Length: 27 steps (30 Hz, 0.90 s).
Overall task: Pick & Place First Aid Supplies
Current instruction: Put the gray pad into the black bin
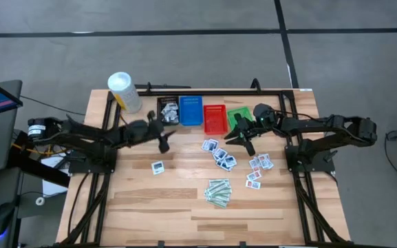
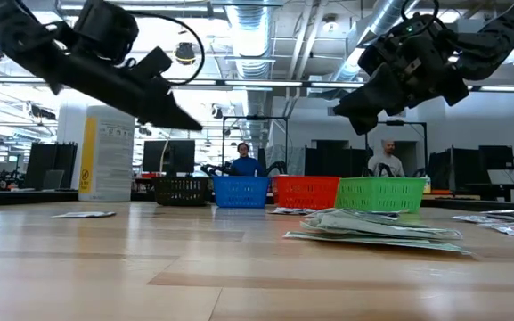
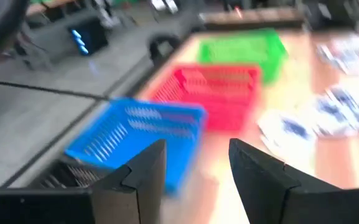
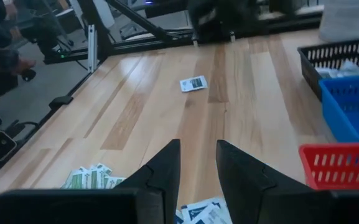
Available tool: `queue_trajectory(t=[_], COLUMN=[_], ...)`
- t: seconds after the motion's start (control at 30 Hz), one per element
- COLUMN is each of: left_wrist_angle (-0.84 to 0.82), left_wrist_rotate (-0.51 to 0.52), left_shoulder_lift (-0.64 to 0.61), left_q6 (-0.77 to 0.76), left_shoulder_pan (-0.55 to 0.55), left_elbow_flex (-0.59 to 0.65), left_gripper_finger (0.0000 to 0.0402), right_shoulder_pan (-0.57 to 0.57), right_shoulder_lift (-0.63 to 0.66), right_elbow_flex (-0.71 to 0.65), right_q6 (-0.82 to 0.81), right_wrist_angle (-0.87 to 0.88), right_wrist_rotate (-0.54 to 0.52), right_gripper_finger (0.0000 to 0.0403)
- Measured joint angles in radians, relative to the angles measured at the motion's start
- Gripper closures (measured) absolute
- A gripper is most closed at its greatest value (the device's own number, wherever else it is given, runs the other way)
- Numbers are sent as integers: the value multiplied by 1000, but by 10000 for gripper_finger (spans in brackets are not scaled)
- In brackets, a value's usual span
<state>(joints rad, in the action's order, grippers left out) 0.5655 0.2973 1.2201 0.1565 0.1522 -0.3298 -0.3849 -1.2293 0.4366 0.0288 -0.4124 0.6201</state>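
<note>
I am holding my left gripper raised above the pale wooden tabletop near the black mesh basket, its fingers standing apart and empty. My right gripper is hovering beside the green mesh basket, fingers slightly apart with nothing between them. Small white first aid packets are lying scattered between the arms, pale-green strips are sitting heaped nearby, and one lone packet is resting apart. Their print is too small to read, as is the tall white tub's yellow label.
</note>
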Motion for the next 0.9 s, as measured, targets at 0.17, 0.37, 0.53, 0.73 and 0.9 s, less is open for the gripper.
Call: queue_trajectory(t=[0.17,0.37,0.53,0.73,0.9], left_wrist_angle=[-159,-256,-410,-588,-717], left_wrist_rotate=[90,103,156,205,210], left_shoulder_lift=[-40,-70,-67,-66,-66], left_q6=[-53,-247,-440,-620,-722], left_shoulder_pan=[-193,-396,-523,-609,-618], left_elbow_flex=[0,0,0,0,0], left_gripper_finger=[224,224,224,224,224], right_shoulder_pan=[26,63,117,189,257], right_shoulder_lift=[0,0,0,0,0], right_elbow_flex=[0,0,0,0,0], right_q6=[31,77,164,162,185], right_wrist_angle=[-5,-3,39,115,134], right_wrist_rotate=[0,-21,-139,-255,-318], right_gripper_finger=[305,305,305,305,305])
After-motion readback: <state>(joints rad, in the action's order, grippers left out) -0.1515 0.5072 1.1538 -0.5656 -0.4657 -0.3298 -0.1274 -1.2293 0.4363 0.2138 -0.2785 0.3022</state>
